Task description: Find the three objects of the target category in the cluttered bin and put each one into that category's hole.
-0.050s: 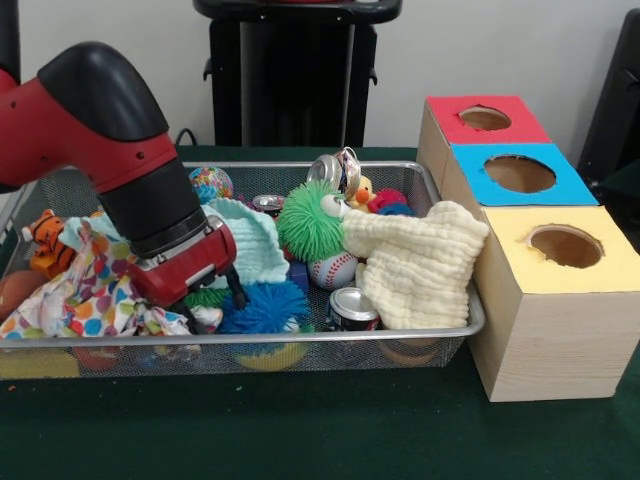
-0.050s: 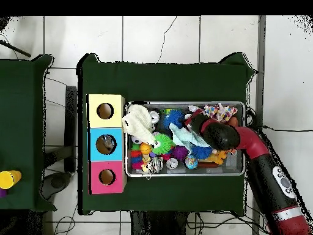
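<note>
You are seeing the red and black arm (image 1: 110,150) reaching down into the wire mesh bin (image 1: 440,335), at the left part of it in the front view. The gripper (image 1: 205,300) is sitting low among the clutter, between the polka-dot cloth (image 1: 90,300) and the blue spiky ball (image 1: 265,308). Its fingers are showing below the wrist, and the jaws are spread wide, but I cannot tell if they are pinching something.

Near the gripper, a mint green cloth (image 1: 250,240) is lying just beside the wrist. A green fuzzy ball (image 1: 310,220) is resting in the middle of the bin, and a baseball (image 1: 333,270) is sitting just under it. A cream cloth (image 1: 415,265) is draping over the right end of the bin, touching its rim. One can (image 1: 352,308) is standing at the front edge, and another can (image 1: 330,170) is lying at the back. A tiger toy (image 1: 42,240) is sitting at the far left.

The three boxes with holes are standing beside the bin on the right: the red box (image 1: 485,120), the blue box (image 1: 520,175) and the yellow box (image 1: 565,250), touching each other in a row. In the overhead view something is showing inside the hole of the blue box (image 2: 106,144), but I cannot tell what it is.
</note>
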